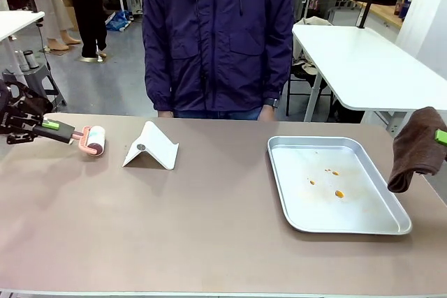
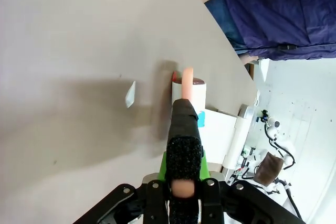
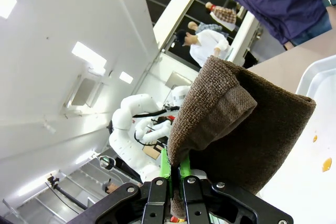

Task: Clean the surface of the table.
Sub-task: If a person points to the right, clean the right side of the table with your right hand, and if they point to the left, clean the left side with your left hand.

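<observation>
1. The table (image 1: pixel 209 242) spans the front view, with a metal tray (image 1: pixel 363 214) on its right side.
2. The right gripper (image 1: pixel 441 137) is clamped on a brown cloth (image 1: pixel 418 148) beside the tray.
3. The left gripper (image 1: pixel 50 126) is clamped on a lint roller (image 1: pixel 94 139) at the table's far left.
4. The left wrist view adds a white scrap (image 2: pixel 130 94) on the tabletop near the roller.

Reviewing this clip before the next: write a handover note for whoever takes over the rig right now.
Left gripper: jaws shut on the lint roller, near the table's far left edge.
Right gripper: jaws shut on the brown cloth, hanging at the tray's right side.
A white stand sits between roller and tray. Orange spots lie in the tray.
Done: nothing evident. Left: probably roll and wipe the table top.
</observation>
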Action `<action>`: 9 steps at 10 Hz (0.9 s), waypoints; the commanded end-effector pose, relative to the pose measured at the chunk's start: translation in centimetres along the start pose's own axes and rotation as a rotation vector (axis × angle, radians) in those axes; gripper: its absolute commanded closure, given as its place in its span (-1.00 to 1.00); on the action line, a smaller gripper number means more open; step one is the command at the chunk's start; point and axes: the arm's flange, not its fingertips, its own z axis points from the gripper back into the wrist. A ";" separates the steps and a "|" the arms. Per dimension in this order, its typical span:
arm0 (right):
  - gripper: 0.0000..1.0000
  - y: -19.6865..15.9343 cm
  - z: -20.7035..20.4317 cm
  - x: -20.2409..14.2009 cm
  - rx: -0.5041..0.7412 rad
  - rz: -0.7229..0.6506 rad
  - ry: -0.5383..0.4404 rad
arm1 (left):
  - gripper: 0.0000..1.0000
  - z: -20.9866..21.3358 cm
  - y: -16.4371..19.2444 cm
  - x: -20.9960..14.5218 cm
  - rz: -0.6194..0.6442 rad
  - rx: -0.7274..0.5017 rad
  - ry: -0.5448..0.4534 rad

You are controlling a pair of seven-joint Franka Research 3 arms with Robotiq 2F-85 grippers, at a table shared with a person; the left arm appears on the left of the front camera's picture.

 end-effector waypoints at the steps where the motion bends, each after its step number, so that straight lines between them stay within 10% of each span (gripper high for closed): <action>1: 1.00 0.5 -0.1 0.1 0.014 -0.020 0.004 | 0.94 -1.8 -0.6 0.6 -0.002 0.013 -0.025; 9: 1.00 0.5 -0.1 0.1 0.014 -0.020 0.004 | 0.94 2.1 -2.8 -1.2 -0.116 -0.134 -0.048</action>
